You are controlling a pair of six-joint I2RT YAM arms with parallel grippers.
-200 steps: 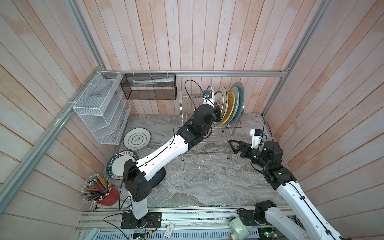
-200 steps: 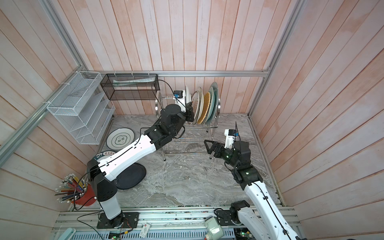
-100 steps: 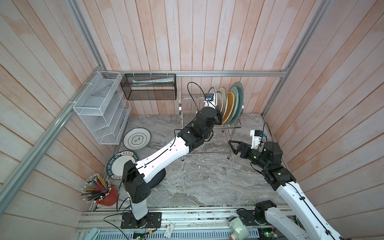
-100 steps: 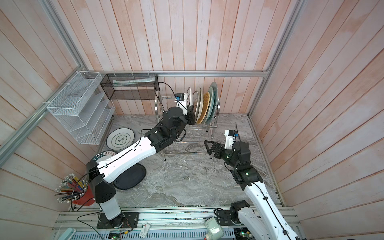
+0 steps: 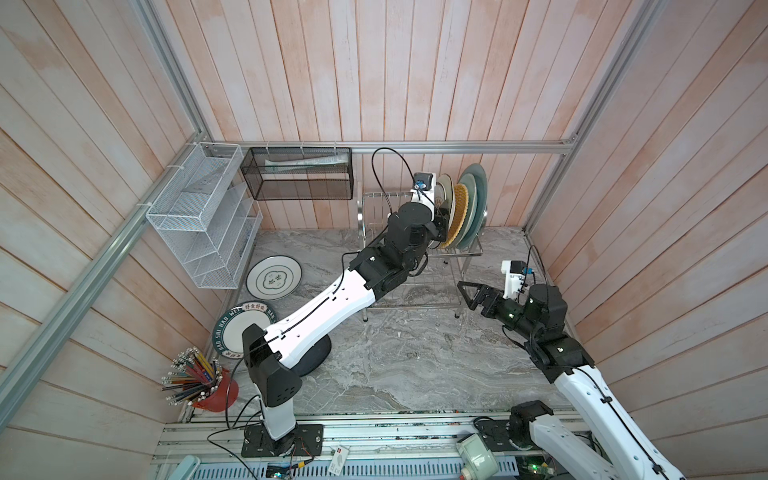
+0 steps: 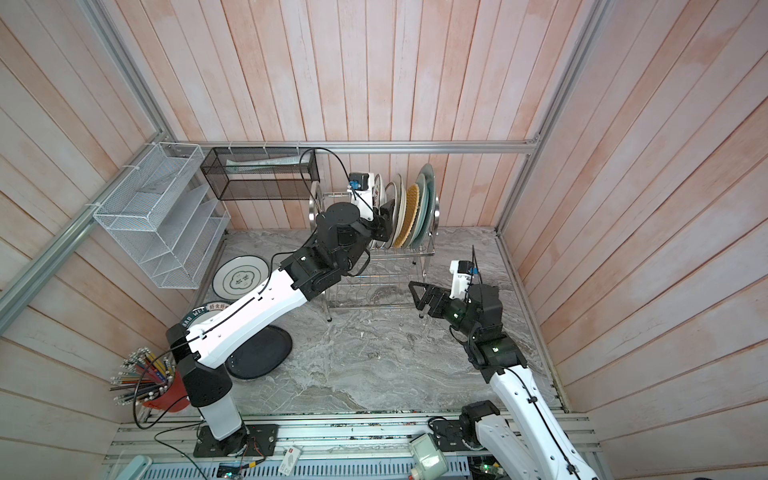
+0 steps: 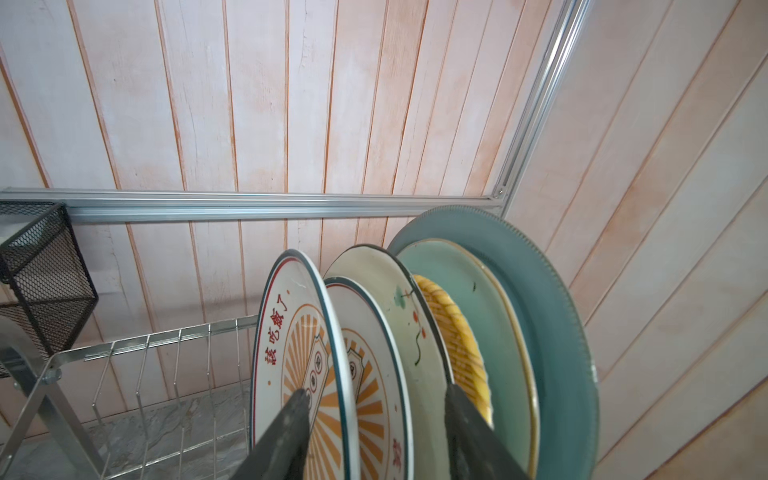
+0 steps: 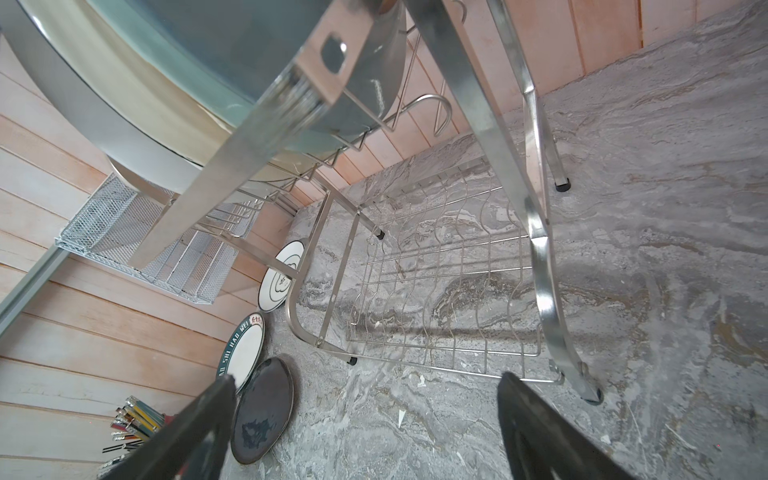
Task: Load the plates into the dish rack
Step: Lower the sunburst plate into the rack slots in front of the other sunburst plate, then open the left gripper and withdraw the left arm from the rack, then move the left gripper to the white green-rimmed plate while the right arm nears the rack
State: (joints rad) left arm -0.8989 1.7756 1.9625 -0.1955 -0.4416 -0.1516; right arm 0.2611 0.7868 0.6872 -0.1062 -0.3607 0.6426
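Your left gripper [image 7: 376,399] is spread astride the round orange-sunburst white plates [image 7: 291,332] standing upright in the shiny steel-wire dish rack [image 7: 166,334], which props them unaided; your right gripper [image 8: 368,380] hangs wide, empty.

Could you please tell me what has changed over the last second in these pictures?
The left gripper has opened at the upper tier of the dish rack, apparently letting go of the sunburst plate between its jaws. The right gripper stayed open beside the rack. The green-ringed plate, lettered plate and black plate lie where they were.
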